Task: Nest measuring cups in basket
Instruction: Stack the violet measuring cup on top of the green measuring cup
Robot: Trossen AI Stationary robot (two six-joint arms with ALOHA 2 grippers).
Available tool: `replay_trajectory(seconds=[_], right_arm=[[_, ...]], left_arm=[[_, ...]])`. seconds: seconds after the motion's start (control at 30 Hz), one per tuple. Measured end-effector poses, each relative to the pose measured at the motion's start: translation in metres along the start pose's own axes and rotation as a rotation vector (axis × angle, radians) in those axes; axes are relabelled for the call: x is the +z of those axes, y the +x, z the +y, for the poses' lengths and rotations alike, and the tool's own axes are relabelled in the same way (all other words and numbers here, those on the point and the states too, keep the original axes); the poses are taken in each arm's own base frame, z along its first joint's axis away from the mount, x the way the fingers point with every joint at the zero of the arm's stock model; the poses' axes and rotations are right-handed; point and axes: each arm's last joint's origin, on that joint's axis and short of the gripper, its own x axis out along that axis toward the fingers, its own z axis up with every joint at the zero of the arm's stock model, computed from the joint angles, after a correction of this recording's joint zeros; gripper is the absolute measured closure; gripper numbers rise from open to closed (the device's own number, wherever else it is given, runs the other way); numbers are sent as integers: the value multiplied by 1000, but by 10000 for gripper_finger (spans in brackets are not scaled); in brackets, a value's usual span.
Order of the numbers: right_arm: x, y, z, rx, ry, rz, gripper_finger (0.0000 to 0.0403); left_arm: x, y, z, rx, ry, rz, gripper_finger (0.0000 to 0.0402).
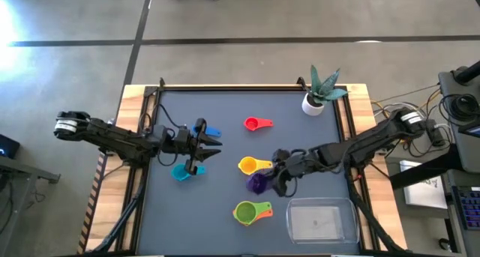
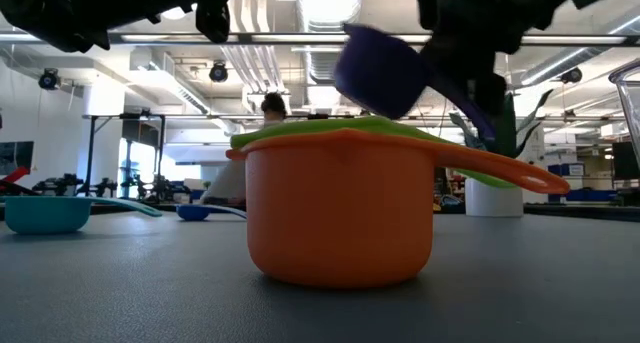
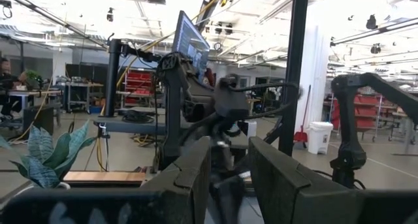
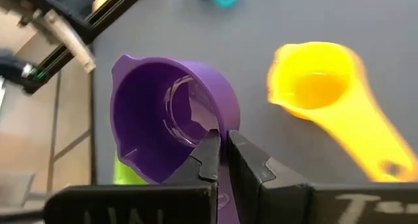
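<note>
Nearest the front edge of the table, the clear basket (image 1: 321, 219) is seen at the right, with nothing visible inside it, and just to its left the green cup (image 1: 244, 211) is seated inside the orange cup (image 1: 262, 208), their handles pointing toward the basket; in the low view the orange cup (image 2: 338, 215) fills the foreground with the green rim (image 2: 330, 131) showing above it. Just behind this pair, the right gripper (image 1: 282, 180) is clenched on the handle of the purple cup (image 1: 258, 183), and in the right wrist view the fingers (image 4: 212, 155) are seen pinched together on the handle where it meets the rim of the purple cup (image 4: 171, 116), which is shown lifted above the table in the low view (image 2: 385, 75). The yellow cup (image 1: 250, 165) lies on the mat just beside the purple one, its handle toward the right arm. Further left, the teal cup (image 1: 181, 172) rests on the mat beside the left gripper (image 1: 212, 147), whose fingers are spread apart and hold nothing, above the mat. The blue cup (image 1: 212, 130) lies just behind that gripper. Further back, the red cup (image 1: 252, 124) lies alone near the middle of the table. At the far right corner, a white pot with a plant (image 1: 318, 96) stands.
</note>
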Motion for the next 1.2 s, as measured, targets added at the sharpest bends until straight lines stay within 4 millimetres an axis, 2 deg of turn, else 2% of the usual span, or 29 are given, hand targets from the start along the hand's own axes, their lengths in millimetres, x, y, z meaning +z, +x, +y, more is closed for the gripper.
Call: replay_trajectory(seconds=[0.13, 0.43, 0.67, 0.97, 1.2], right_arm=[[7, 20, 16, 50, -18, 57, 394], [7, 56, 51, 140, -33, 172, 394], [-1, 76, 67, 73, -57, 285, 394], [-2, 72, 64, 11, -62, 296, 390], [-7, 73, 59, -26, -74, 331, 343]], left_arm=[[1, 0, 0, 0, -8, -5, 316], [1, -1, 0, 2, -17, 12, 316], [2, -2, 0, 3, -17, 9, 316], [2, -2, 0, 3, -20, 13, 316], [1, -2, 0, 3, -20, 17, 316]])
